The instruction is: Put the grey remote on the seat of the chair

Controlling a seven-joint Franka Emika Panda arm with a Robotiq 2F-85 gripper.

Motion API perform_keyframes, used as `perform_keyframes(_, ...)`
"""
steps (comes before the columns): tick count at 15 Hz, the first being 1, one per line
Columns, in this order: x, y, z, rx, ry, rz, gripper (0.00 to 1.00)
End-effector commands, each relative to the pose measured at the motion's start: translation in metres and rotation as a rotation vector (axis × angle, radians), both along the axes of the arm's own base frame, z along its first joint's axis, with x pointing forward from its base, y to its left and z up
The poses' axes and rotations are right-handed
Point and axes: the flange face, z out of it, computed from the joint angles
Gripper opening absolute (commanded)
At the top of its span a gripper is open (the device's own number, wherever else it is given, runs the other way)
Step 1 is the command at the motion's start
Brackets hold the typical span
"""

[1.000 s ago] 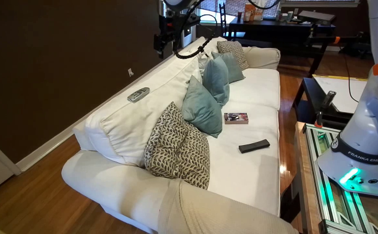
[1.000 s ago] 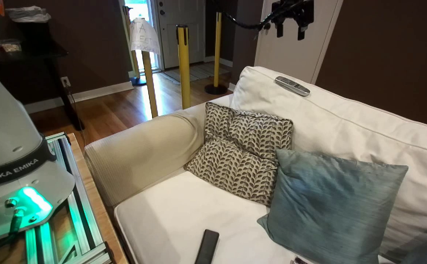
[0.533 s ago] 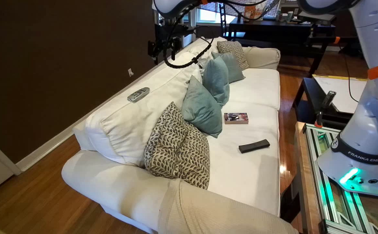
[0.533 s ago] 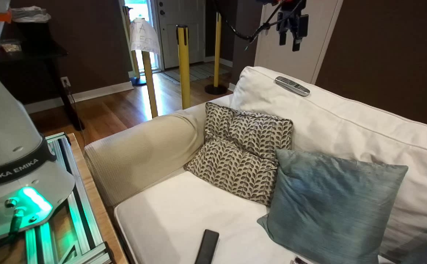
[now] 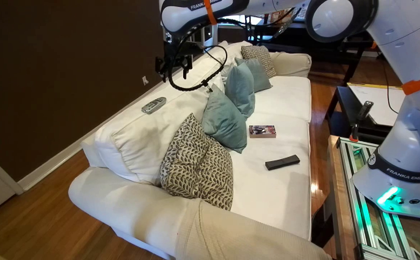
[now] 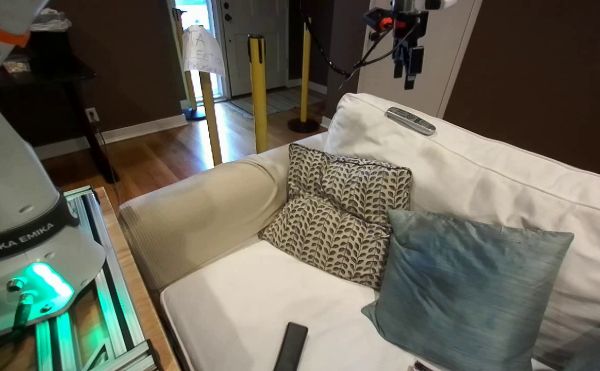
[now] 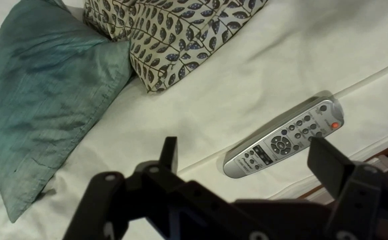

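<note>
The grey remote [image 7: 282,139] is seen lying face up on top of the backrest [image 5: 141,144] of the white couch [image 5: 249,173]. The gripper [image 5: 174,76] is held in the air above that backrest, apart from the remote, its jaws spread wide. On the seat [image 5: 267,196], a black remote [image 5: 282,163] and a small booklet [image 5: 262,131] can be seen, well apart from the grey one, with patterned pillows [image 5: 199,166] and teal pillows [image 5: 224,122] propped against the backrest
</note>
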Motion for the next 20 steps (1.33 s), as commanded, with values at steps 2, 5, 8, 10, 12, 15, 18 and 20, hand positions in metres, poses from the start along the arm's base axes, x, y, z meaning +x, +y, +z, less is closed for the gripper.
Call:
perform_keyframes(2, 0.009, 0.003, -0.006, -0.004, -0.033, -0.009, 1.0)
perform_keyframes(5, 0.01, 0.003, -0.009, -0.008, -0.038, -0.009, 1.0)
perform_keyframes(8, 0.01, 0.002, -0.007, -0.011, -0.041, -0.01, 1.0)
perform_keyframes(10, 0.016, 0.002, -0.019, -0.014, -0.074, 0.005, 1.0)
perform_keyframes(12, 0.021, 0.004, -0.026, -0.015, -0.113, 0.03, 1.0)
perform_keyframes(15, 0.029, 0.007, -0.035, -0.021, -0.175, 0.077, 1.0)
perform_keyframes(18, 0.034, 0.011, -0.048, -0.034, -0.197, 0.108, 1.0)
perform_keyframes(20, 0.036, 0.016, -0.06, -0.03, -0.191, 0.116, 1.0)
